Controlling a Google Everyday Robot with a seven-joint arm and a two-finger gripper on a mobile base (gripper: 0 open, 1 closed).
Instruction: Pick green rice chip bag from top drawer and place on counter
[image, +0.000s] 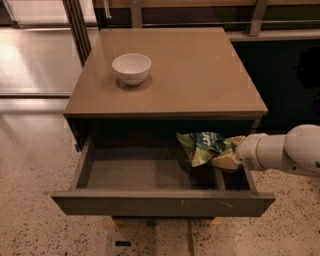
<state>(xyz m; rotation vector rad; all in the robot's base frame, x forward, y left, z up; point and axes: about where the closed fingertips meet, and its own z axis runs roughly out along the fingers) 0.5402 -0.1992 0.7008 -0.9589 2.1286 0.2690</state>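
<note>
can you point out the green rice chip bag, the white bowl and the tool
green rice chip bag (200, 146), camera view, middle of foil
white bowl (131, 67), camera view, inner wall
tool (222, 158), camera view, tan tip at the bag, over the top drawer (150, 202)

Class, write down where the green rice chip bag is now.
In the camera view, the green rice chip bag is at the right side of the open top drawer, just below the counter edge, held by the hand from the right.
</note>
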